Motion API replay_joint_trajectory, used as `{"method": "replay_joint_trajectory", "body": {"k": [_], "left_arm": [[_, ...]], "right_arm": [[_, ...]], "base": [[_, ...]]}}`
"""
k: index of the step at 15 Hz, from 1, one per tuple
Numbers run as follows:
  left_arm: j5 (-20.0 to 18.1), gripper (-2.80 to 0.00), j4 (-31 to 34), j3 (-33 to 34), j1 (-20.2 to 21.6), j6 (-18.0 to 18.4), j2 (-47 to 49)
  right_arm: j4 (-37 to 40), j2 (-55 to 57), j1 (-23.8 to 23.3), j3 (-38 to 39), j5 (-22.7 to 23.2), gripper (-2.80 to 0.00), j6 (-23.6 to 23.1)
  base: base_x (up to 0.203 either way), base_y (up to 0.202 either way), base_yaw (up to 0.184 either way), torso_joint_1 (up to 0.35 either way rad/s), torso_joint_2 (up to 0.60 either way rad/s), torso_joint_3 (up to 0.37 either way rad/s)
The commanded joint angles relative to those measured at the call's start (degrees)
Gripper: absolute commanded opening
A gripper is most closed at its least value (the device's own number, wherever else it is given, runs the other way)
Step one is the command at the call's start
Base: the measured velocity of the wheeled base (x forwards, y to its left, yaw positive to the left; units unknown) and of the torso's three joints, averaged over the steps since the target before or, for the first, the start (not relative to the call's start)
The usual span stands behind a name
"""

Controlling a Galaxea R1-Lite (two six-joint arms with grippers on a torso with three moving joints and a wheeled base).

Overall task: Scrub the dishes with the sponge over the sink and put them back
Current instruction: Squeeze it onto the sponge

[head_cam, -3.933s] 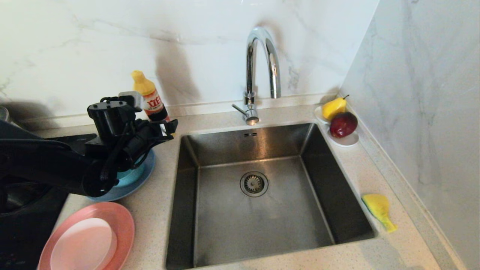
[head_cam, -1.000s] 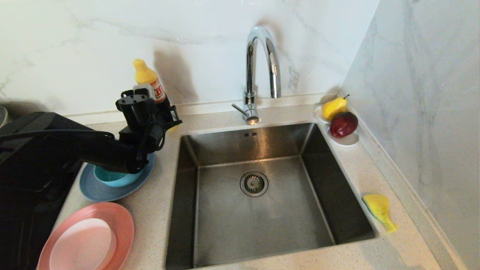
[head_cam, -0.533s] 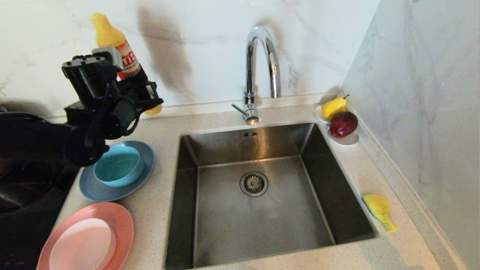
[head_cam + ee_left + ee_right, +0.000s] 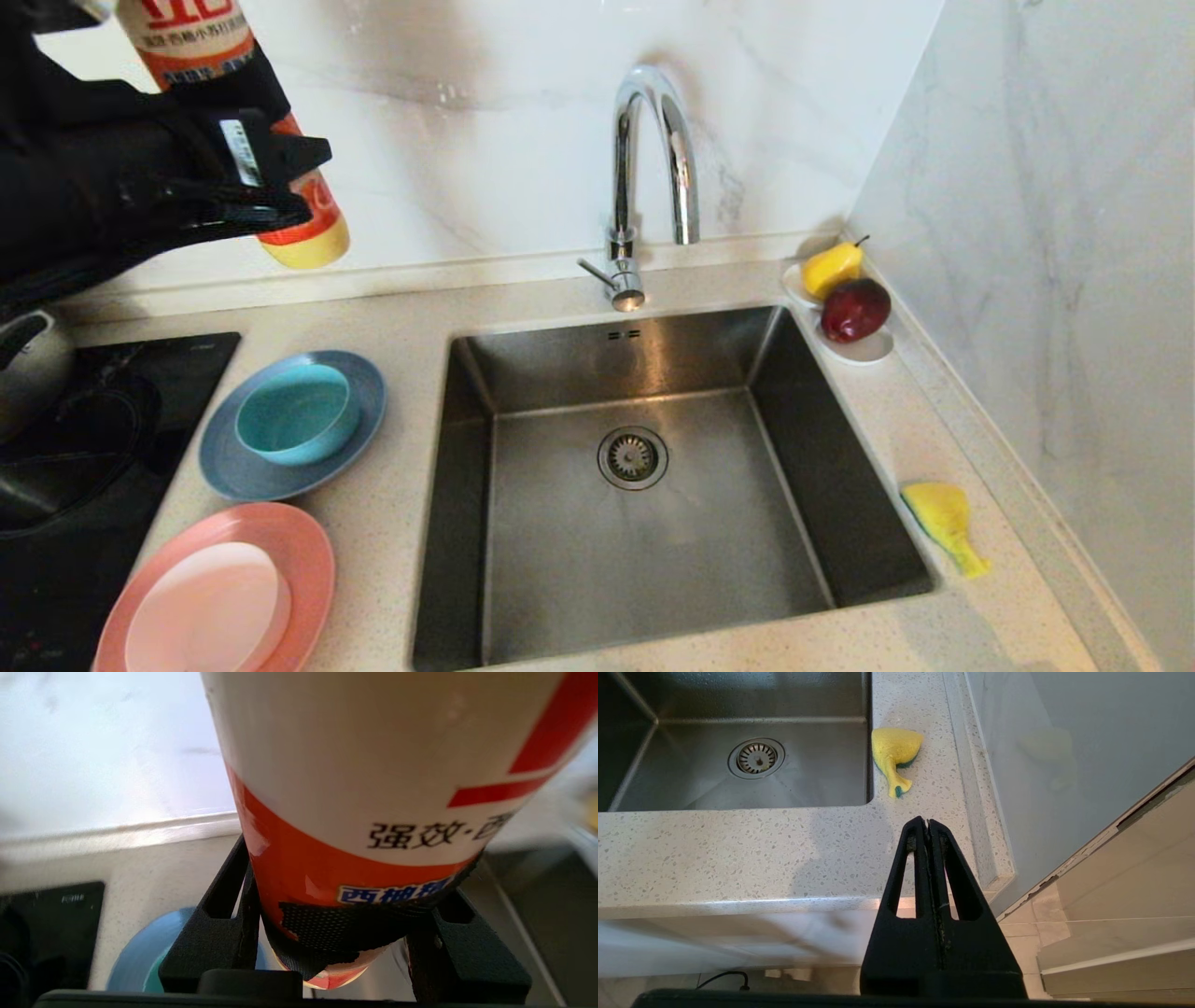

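Dishes: none is in your left tool (image 4: 280, 201), which grips the detergent bottle (image 4: 299, 219) high above the teal bowl (image 4: 297, 413) and grey-blue plate (image 4: 359, 443) on the bench (image 4: 392, 523). A slip drops it onto them. Your right tool (image 4: 928, 823), closed and empty, idles near the sponge (image 4: 894, 751).

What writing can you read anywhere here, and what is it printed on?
"强效·西": black characters on the white band of the detergent bottle, running out of sight round the bottle's side; the left gripper holds this bottle.
Blue band lower on the same bottle: white characters, partly hidden, not readable.
Small print and big red characters on the bottle in the head view: too blurred or cropped to read.
Faint mark on the black cooktop: too small to read.
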Motion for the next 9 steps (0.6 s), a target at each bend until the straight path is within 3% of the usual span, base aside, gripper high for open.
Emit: {"method": "replay_joint_trajectory", "body": {"k": [1,4,9], "left_arm": [[0.1,-2.8,7.7,-3.0,-4.8,1.8,-6.2],[0.0,-2.8,18.0,-9.8,-11.6,2.9,-7.7],[0.2,-2.8,20.3,-17.4,-17.5,3.9,-3.4]], "right_arm": [[0.0,0.0,0.0,0.0,0.0,-2.8,0.0],[0.0,0.0,0.0,0.0,0.0,-2.8,0.0],[0.0,0.0,0.0,0.0,0.0,-2.8,0.0]], "base": [[0.0,0.0,0.0,0.0,0.0,0.0],[0.0,0.0,0.0,0.0,0.0,0.0],[0.0,0.0,0.0,0.0,0.0,0.0]]}}
